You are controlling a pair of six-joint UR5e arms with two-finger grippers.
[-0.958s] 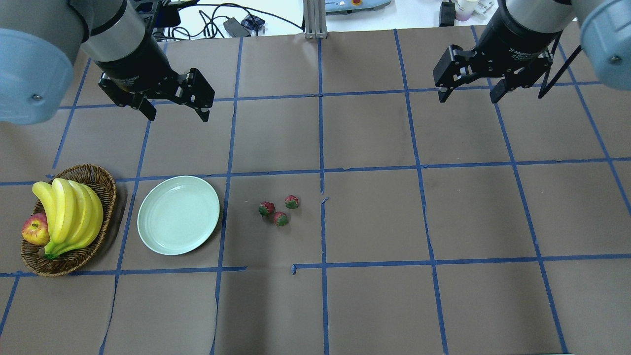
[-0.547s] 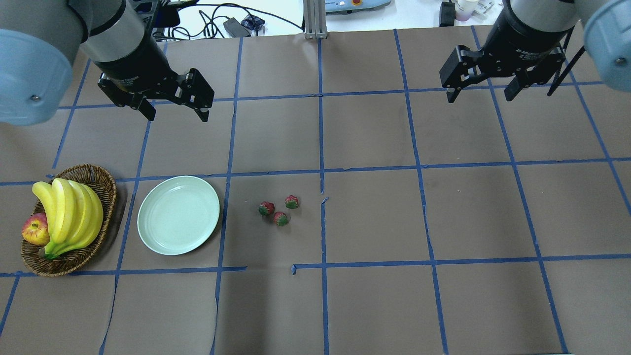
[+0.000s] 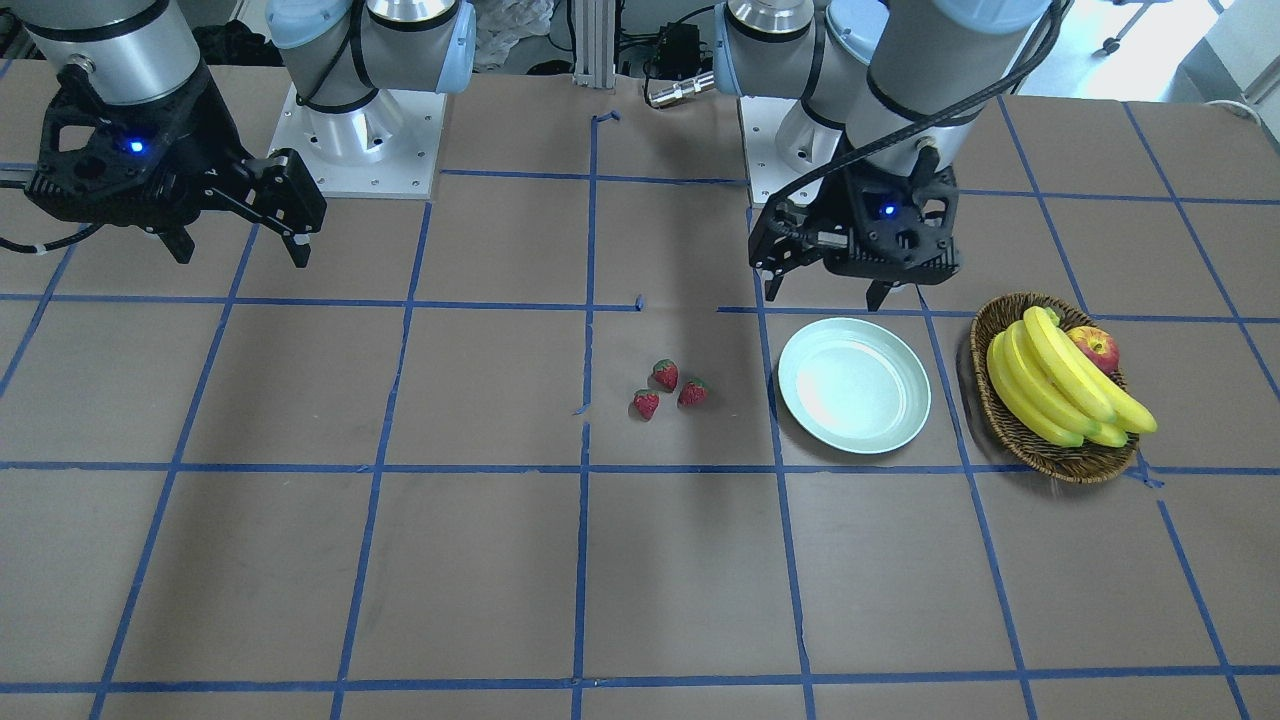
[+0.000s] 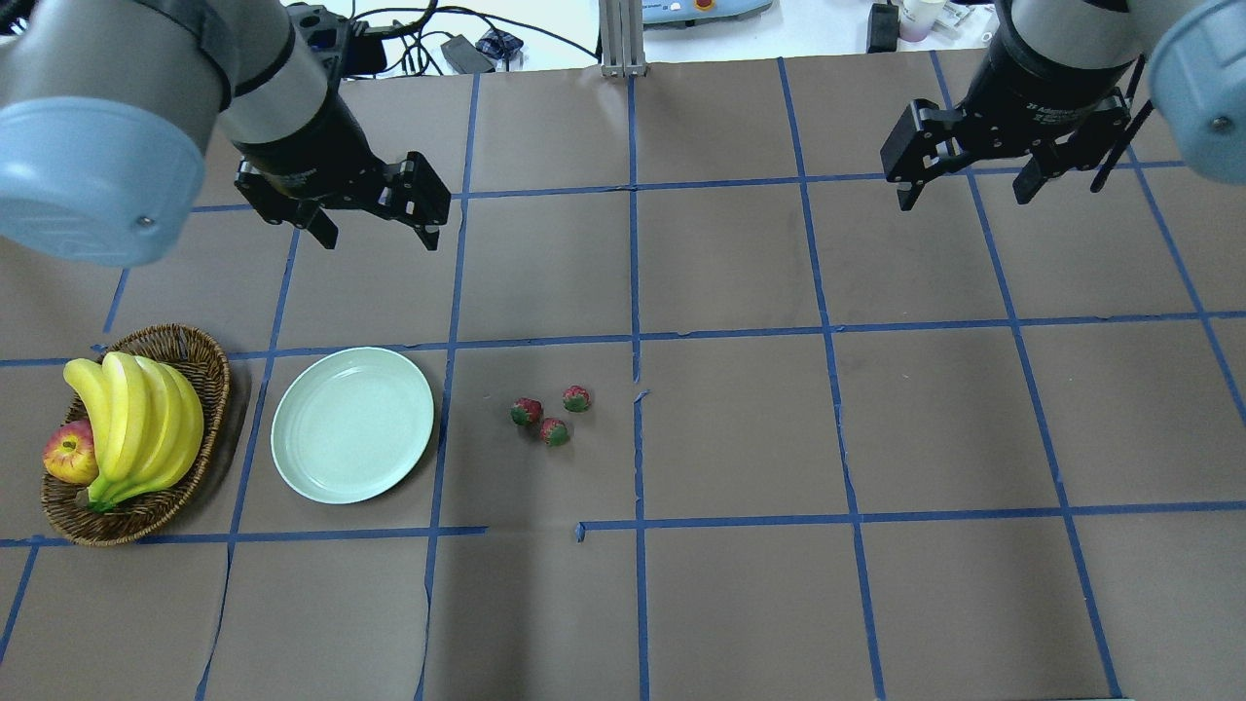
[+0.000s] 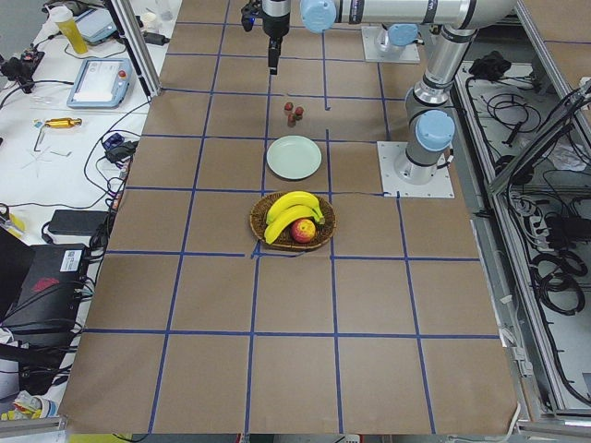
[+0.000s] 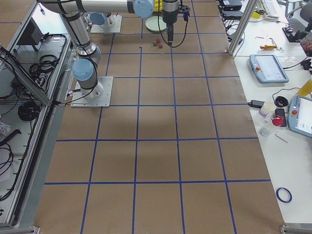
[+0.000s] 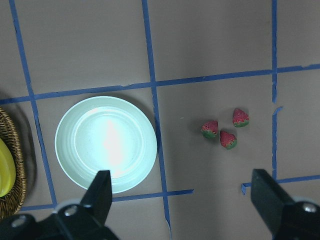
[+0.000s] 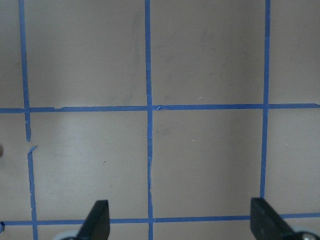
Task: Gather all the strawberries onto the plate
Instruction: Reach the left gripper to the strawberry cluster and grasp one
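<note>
Three small red strawberries (image 4: pixel 555 431) lie close together on the brown table, right of the pale mint plate (image 4: pixel 352 424). The plate holds nothing. They also show in the front view, strawberries (image 3: pixel 665 374) and plate (image 3: pixel 853 384), and in the left wrist view, strawberries (image 7: pixel 228 140) and plate (image 7: pixel 106 144). My left gripper (image 4: pixel 378 237) is open and empty, high above the table behind the plate. My right gripper (image 4: pixel 964 199) is open and empty, far off to the right. The right wrist view shows only bare table between the open fingers (image 8: pixel 97 220).
A brown wicker basket (image 4: pixel 200 352) with bananas (image 4: pixel 136 419) and a red-yellow apple (image 4: pixel 68 455) stands left of the plate. Blue tape lines grid the table. Cables and devices lie beyond the far edge.
My left gripper has moved right, toward the table's middle. My right gripper has drifted a little to the right. Strawberries and plate have not moved.
</note>
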